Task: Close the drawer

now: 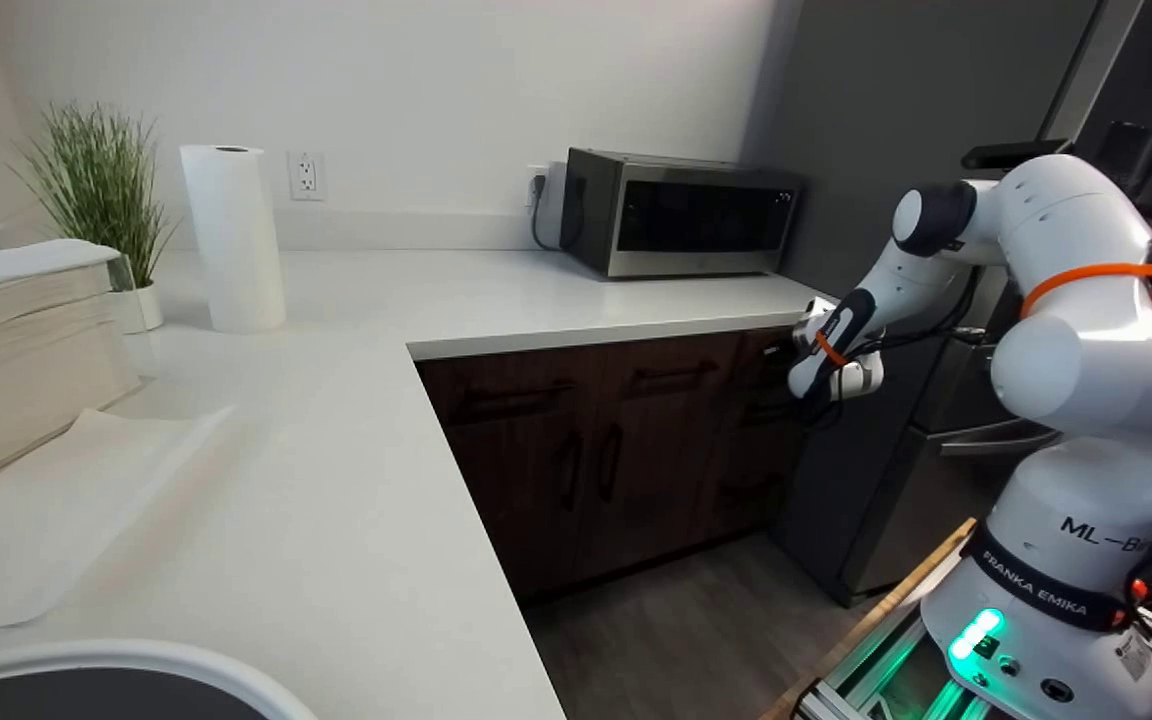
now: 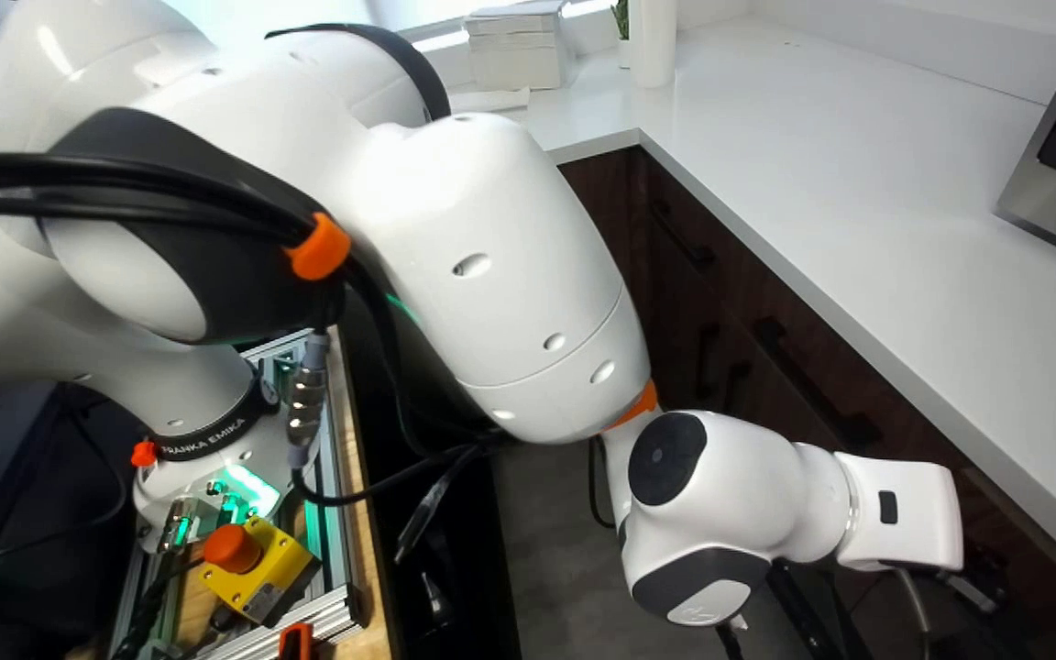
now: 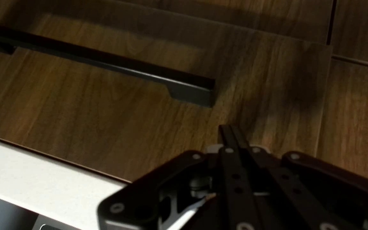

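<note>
In the wrist view, where the counter appears at the bottom, the drawer's dark brown wood front (image 3: pixel 113 108) fills most of the picture. Its long black handle (image 3: pixel 107 60) lies left of my gripper (image 3: pixel 230 127). The front seems to stand slightly proud of its neighbours, with a small overlap at its corner. Its inner box does not show. My gripper is shut and empty, fingertips together and pointing at the front between the handle's end and the front's side edge. I cannot tell whether they touch it. In both exterior views the gripper is dark and mostly hidden by the arm's wrist.
The white counter (image 1: pixel 496 290) overhangs the drawer fronts, with the microwave (image 1: pixel 701 215) on it. A tall dark grey fridge side (image 1: pixel 826 130) stands beside the arm. Neighbouring drawers have protruding black handles (image 2: pixel 812 385). A paper towel roll (image 1: pixel 233 240) stands farther along the counter.
</note>
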Robot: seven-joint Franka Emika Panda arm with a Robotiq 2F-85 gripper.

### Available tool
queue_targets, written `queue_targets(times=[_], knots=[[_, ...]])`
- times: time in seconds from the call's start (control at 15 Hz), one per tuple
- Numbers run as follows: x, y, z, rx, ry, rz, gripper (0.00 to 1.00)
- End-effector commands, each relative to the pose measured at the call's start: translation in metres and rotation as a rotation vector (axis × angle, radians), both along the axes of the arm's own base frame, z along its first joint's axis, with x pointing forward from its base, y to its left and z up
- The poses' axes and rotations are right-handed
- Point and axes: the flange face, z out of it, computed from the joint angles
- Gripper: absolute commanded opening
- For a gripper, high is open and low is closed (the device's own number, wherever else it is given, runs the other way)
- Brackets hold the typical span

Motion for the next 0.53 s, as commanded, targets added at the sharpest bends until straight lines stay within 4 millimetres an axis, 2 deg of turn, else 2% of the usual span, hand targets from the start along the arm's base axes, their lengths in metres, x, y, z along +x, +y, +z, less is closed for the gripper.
queue_targets(times=[0.0,0.27,0.47], knots=[[0.0117,-0.0019,-0.0123,-0.005,-0.068,0.008,0.00],[0.0191,-0.0022,-0.0171,-0.032,-0.121,0.022,0.00],[0.0152,-0.0032,-0.0206,-0.045,-0.113,0.032,0.00]])
